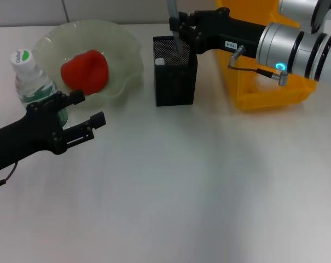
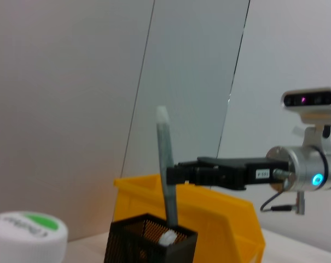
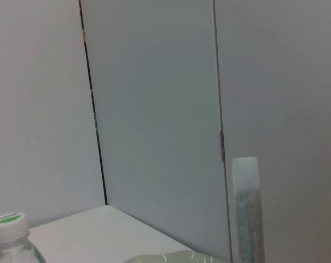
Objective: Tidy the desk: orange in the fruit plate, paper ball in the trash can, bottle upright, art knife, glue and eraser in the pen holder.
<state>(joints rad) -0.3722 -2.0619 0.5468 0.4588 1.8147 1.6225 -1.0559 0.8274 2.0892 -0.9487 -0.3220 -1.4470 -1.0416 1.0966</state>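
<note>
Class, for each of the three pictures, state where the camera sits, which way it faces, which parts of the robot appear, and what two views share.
Head view: on the robot's head, looking down at the desk; both arms show, left gripper beside the bottle, right gripper above the pen holder.
Left wrist view: on the left arm, facing across at the pen holder and the right arm.
Right wrist view: on the right arm, facing the wall; no robot parts.
Shared: the grey stick held by the right gripper, also.

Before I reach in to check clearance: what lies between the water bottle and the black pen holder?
In the head view, the fruit plate holding the orange sits between the bottle and the pen holder.
</note>
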